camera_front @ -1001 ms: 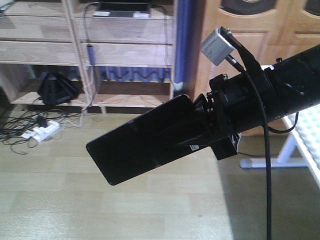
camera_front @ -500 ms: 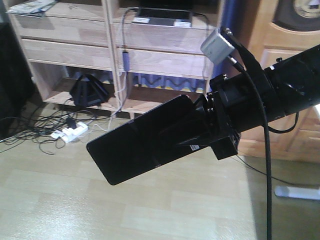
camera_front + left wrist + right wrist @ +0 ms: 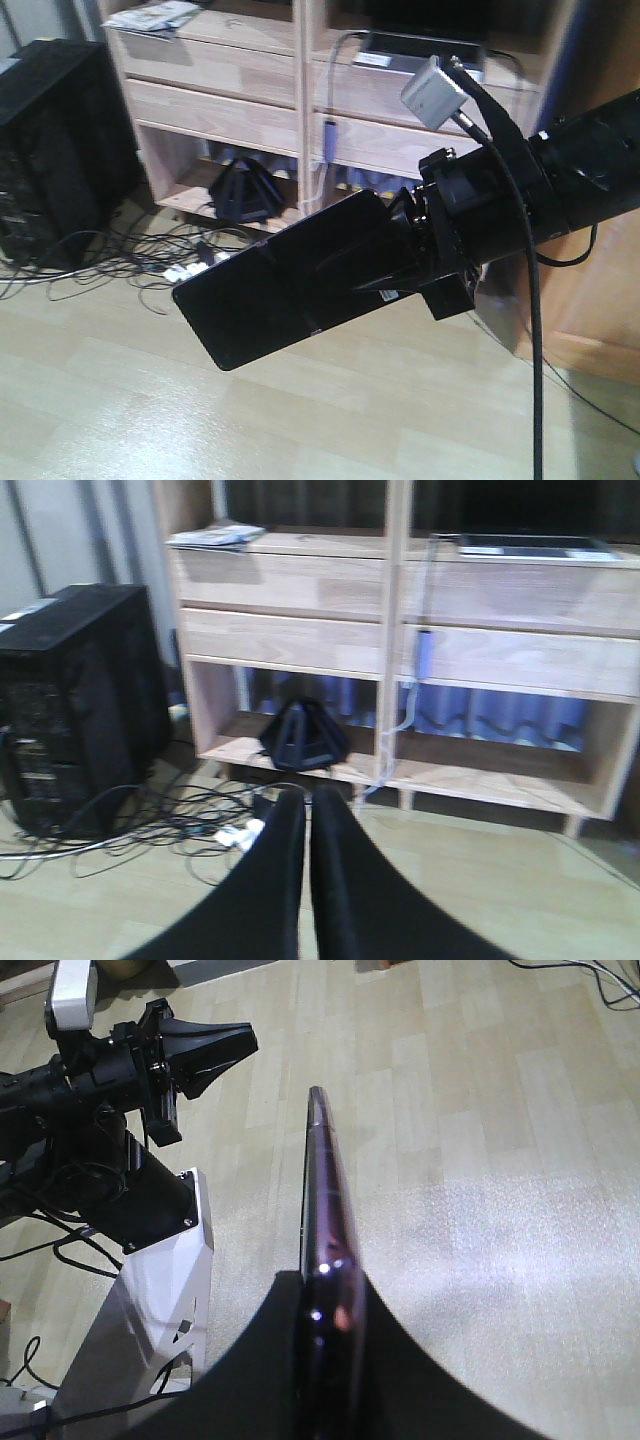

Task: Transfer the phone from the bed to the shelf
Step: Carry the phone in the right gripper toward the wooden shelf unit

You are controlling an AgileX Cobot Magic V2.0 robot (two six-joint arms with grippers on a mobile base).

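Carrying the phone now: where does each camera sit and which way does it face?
Exterior front-facing: robot's front, looking ahead at the shelf and floor; right claw gripping the phone mid-frame.
Left wrist: behind the shut left claw, facing the shelf and a black tower case.
Right wrist: behind the right claw, looking along the phone's edge down at the floor; left arm upper left.
Shared: front and left wrist show the shelf; front and right wrist, the phone.
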